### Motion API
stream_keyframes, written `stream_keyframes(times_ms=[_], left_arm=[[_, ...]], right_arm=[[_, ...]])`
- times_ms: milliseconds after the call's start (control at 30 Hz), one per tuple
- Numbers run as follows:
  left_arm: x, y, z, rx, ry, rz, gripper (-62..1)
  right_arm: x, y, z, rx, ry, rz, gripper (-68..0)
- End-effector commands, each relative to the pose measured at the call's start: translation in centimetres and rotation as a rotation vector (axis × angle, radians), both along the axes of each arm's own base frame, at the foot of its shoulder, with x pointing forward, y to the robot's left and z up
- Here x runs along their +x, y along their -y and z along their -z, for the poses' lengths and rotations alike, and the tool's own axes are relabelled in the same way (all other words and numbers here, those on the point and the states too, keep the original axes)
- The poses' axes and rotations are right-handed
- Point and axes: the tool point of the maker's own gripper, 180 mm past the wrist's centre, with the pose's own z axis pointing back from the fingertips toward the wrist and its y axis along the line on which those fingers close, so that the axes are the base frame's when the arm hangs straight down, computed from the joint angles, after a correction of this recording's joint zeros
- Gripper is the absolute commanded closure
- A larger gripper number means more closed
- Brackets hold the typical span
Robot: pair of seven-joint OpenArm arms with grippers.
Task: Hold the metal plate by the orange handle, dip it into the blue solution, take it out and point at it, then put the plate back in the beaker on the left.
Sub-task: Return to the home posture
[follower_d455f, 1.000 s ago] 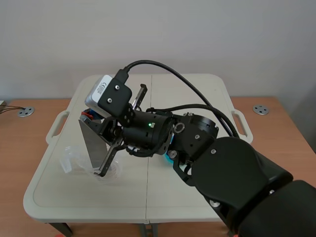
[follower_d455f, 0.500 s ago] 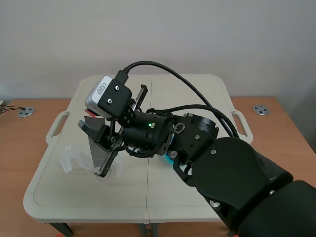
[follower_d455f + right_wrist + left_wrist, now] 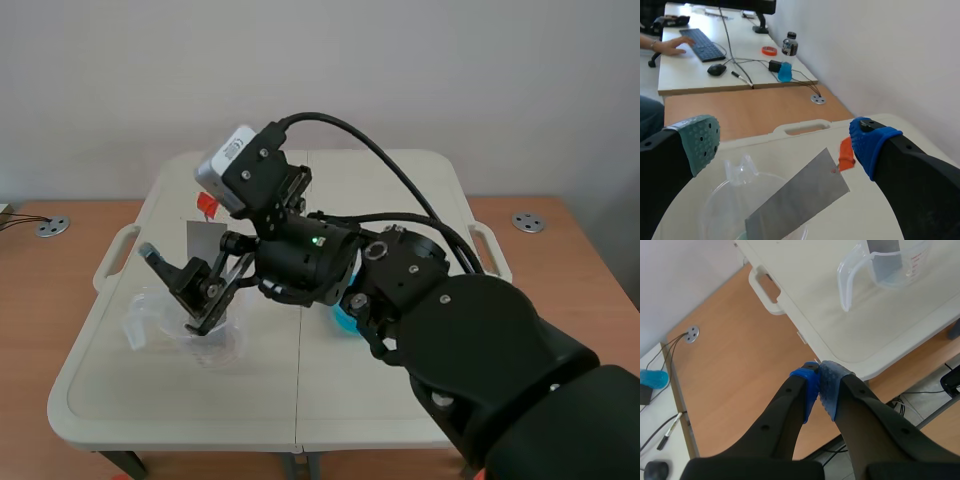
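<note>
Here's your cream desk point(image 3: 400, 190), a seam running down its middle and a carry-slot cut into each side edge. Standing straight on it, just below your right pincer point(image 3: 175, 290), there's the clear beaker point(image 3: 150, 325), upright, spout and handle both showing. From your left pincer point(image 3: 819, 382) that same beaker sits well ahead, near the desk's rim; the pincer itself hangs out past the edge. Behind the right arm point(image 3: 480, 340), a sliver of bright blue point(image 3: 345, 318) shows on the desk, mostly hidden.
</note>
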Motion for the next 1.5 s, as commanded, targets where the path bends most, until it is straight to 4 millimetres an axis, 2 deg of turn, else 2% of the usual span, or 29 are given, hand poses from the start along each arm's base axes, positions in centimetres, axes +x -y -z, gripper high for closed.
stream_keyframes(times_ms=[0,67,100,133,233,267,400,500,633,867,1067,1233,1367,1467], left_arm=[[0.3,0.4,-0.6,-0.014,0.024,0.008,-2.3],[0.3,0.3,-0.5,-0.011,0.020,0.007,-5.1],[0.3,0.3,-0.5,-0.010,0.019,0.006,-10.3],[0.3,0.3,-0.5,-0.010,0.020,0.006,-19.4],[0.4,0.3,-0.6,-0.011,0.023,0.006,-60.4],[0.5,0.3,-0.6,-0.011,0.027,0.006,-62.3],[1.0,0.4,-1.0,-0.019,0.045,0.007,-62.3],[1.9,1.0,-1.9,-0.046,0.098,0.026,-62.3],[3.8,2.4,-2.7,-0.080,0.156,0.057,-62.3],[6.8,5.8,-2.6,-0.125,0.186,0.114,-62.3],[8.8,8.1,-2.8,-0.146,0.205,0.154,-62.3],[10.0,10.1,-3.5,-0.153,0.232,0.216,-62.3],[11.3,10.6,-3.9,-0.126,0.254,0.215,-62.3],[11.5,11.3,-4.0,-0.128,0.256,0.236,-62.3]], right_arm=[[1.2,0.8,-2.0,0.038,0.026,0.022,-53.2],[1.5,1.4,-2.5,0.046,0.011,0.023,-53.3],[1.5,1.7,-2.8,0.053,0.003,0.018,-54.4],[1.5,1.9,-3.1,0.061,-0.005,0.009,-56.0],[1.4,2.8,-4.4,0.100,-0.010,0.001,-59.4],[1.4,3.2,-4.9,0.112,-0.006,0.002,-59.4],[0.6,4.8,-6.6,0.133,0.027,-0.003,-61.1],[0.1,6.6,-6.9,0.118,0.007,0.027,-61.1],[-0.4,9.8,-6.4,0.060,-0.021,0.098,-61.1],[-0.5,16.8,-5.0,-0.012,-0.090,0.278,-61.1],[-1.6,21.2,-3.9,-0.055,-0.131,0.370,-61.1],[-3.1,23.8,-3.1,-0.092,-0.164,0.425,-61.1],[-4.1,25.3,-3.0,-0.117,-0.175,0.467,-61.1],[-4.7,26.1,-2.9,-0.131,-0.182,0.488,-61.1]])
